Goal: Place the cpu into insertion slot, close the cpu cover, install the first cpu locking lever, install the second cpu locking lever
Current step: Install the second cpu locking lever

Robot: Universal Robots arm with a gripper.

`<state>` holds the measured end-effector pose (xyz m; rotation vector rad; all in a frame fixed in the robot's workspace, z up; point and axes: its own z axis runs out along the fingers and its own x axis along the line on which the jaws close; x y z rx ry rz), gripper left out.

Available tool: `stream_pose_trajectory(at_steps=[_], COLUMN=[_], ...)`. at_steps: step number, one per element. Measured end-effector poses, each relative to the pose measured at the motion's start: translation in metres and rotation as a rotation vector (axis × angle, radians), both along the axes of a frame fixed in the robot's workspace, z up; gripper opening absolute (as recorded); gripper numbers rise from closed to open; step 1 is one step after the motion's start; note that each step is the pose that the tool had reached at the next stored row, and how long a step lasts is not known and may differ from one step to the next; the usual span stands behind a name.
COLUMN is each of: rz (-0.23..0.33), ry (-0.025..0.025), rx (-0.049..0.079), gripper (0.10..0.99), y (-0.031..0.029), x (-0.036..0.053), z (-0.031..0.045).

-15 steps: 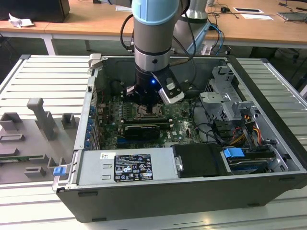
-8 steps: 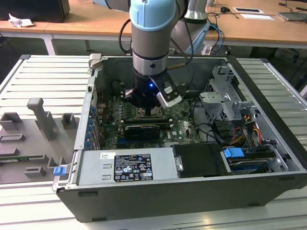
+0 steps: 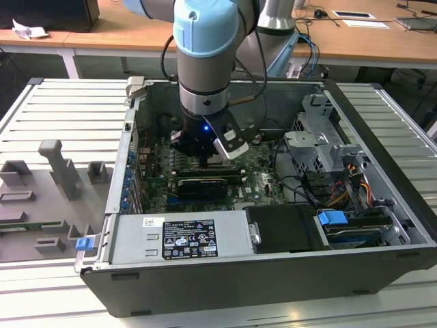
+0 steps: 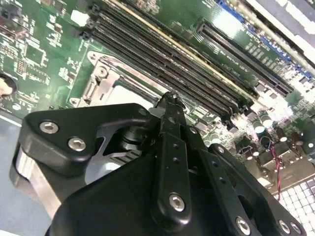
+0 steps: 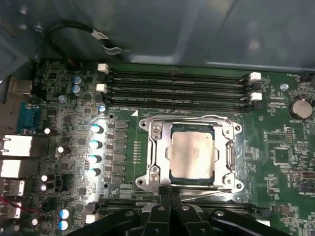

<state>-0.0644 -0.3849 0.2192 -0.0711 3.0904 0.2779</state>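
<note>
Cpu (image 5: 192,152) seated in insertion slot (image 5: 173,169), cpu cover (image 5: 155,147) down around it. Claw (image 5: 170,194) at the slot's edge, fingers pressed together, holding nothing.

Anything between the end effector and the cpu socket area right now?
Nothing visible. In the first wrist view the end effector sits at the edge of the cpu cover, which lies closed around the cpu.

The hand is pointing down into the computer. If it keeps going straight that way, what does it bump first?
Probably the edge of the cpu cover, closed over the cpu. The hand is at the frame's near edge in the first wrist view, though depth is hard to judge.
</note>
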Motion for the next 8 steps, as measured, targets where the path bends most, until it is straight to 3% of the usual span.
stream_pose_trajectory(at_steps=[2, 3, 8], rz=[0.000, 0.000, 0.000], ry=[0.0000, 0.0000, -0.0002], rx=[0.009, 0.023, 0.043], gripper=[0.106, 0.106, 0.106], y=[-0.0069, -0.0095, -0.0104], x=[-0.0039, -0.0066, -0.0147], z=[-0.0011, -0.0014, -0.0065])
